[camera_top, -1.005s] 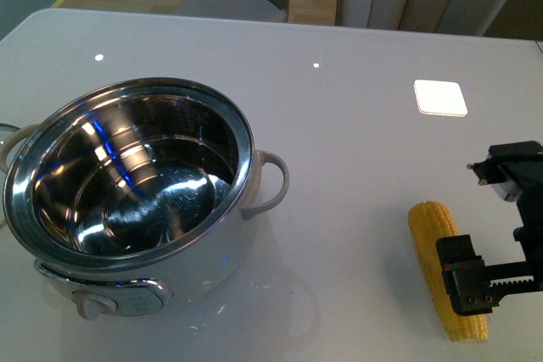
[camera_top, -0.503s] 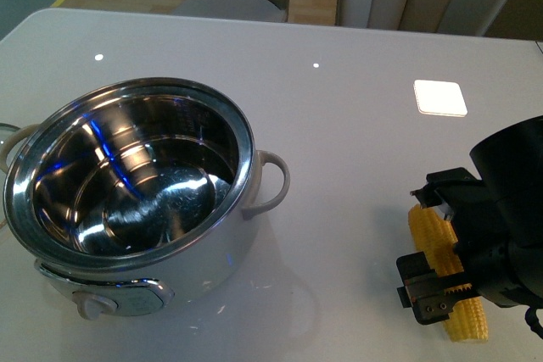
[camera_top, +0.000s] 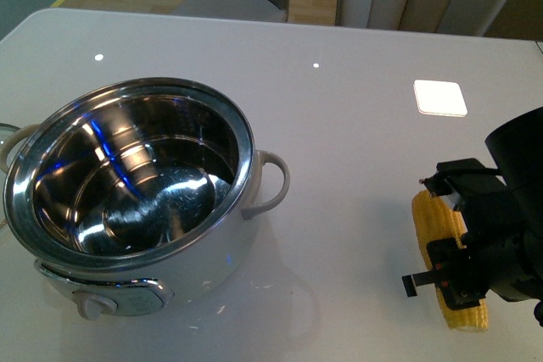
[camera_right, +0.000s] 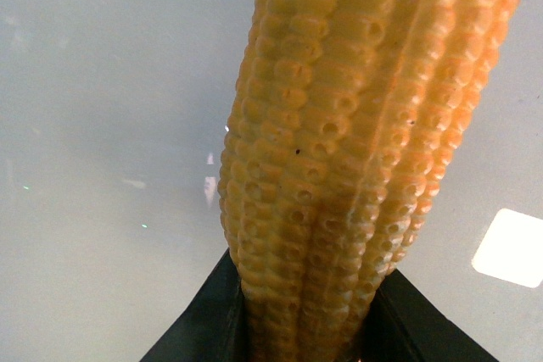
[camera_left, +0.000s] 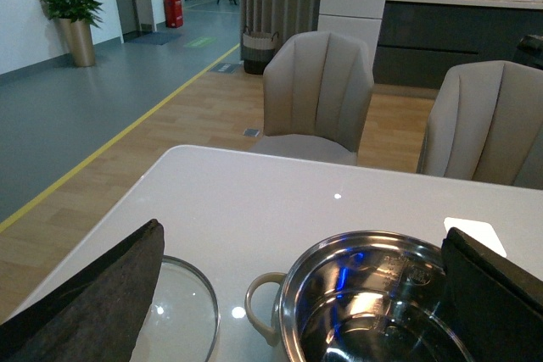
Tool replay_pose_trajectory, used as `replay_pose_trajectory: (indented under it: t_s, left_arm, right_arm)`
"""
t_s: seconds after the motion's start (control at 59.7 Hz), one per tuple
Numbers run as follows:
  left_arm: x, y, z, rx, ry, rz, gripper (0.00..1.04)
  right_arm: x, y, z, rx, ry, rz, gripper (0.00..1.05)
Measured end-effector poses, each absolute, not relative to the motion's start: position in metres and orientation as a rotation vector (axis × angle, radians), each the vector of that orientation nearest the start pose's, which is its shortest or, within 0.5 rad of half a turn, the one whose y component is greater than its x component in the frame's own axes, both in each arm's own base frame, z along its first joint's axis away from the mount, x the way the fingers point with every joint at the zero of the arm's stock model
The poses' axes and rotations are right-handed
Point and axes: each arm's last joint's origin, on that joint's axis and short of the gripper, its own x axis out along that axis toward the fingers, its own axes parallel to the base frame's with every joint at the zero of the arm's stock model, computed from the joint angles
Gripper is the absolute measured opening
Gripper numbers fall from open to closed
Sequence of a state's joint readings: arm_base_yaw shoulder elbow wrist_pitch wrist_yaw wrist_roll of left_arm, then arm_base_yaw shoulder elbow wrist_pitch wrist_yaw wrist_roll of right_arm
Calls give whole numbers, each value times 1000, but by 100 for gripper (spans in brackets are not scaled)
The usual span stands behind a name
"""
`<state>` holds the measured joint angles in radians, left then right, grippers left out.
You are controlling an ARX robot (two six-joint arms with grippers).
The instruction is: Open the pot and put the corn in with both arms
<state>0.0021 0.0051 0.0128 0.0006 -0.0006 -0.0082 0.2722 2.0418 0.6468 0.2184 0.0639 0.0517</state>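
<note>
Front: high, looking down on table [camera_top: 339, 116]; pot [camera_top: 244, 150] left, corn [camera_top: 434, 225] right.
Left wrist: low, facing across pot toward chairs [camera_left: 318, 82].
Right wrist: very close on corn.
Shared: pot, corn.

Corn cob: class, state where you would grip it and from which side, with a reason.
Likely best: grip the corn cob across its middle from above, jaws straddling its width. Until just now it lay flat on the table, leaving only top and sides reachable.
</note>
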Motion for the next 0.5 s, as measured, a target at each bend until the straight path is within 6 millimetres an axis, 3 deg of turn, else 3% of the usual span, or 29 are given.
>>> replay_pose_trajectory:
  t_s: [0.05,0.251,0.503]
  left_arm:
    - [97,0,167,-8,-8,3,98]
    - [97,0,168,-8,-8,2,98]
    - [97,0,168,-8,-8,2,98]
  right_arm:
    - [270,74,27,-119,1142,165,23]
    - [282,92,95,89,971,260,20]
    - [301,142,153,279,810,437,18]
